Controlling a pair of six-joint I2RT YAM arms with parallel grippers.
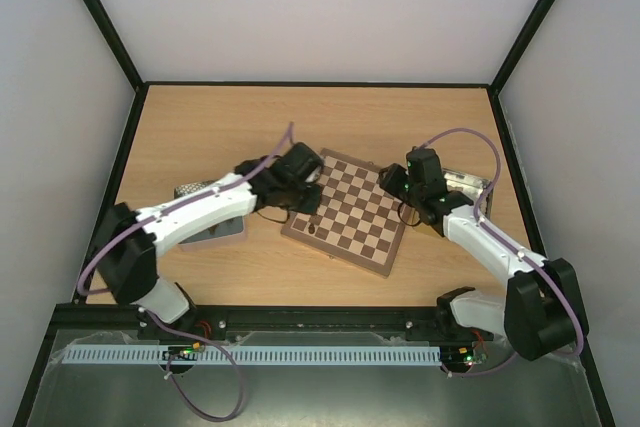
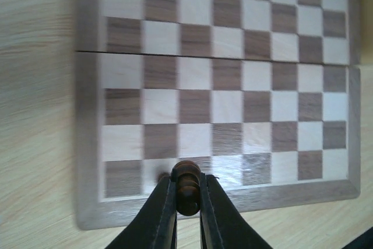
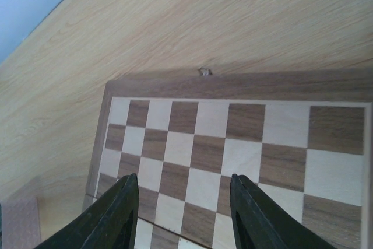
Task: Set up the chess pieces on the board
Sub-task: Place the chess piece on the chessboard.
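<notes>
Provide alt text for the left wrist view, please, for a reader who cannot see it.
The left gripper pinches a small dark brown chess piece between its two black fingers, at the near edge of the board. The checkered board fills most of the view, another dark piece standing just left of the held one, on a light wooden table.

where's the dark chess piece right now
In the left wrist view, one chess piece is clamped in the left claw at the board's bottom-edge row, left of centre, and another stands just left of it.

A robot lab cell: white panels (image 1: 320,7), black frame (image 1: 100,15).
</notes>
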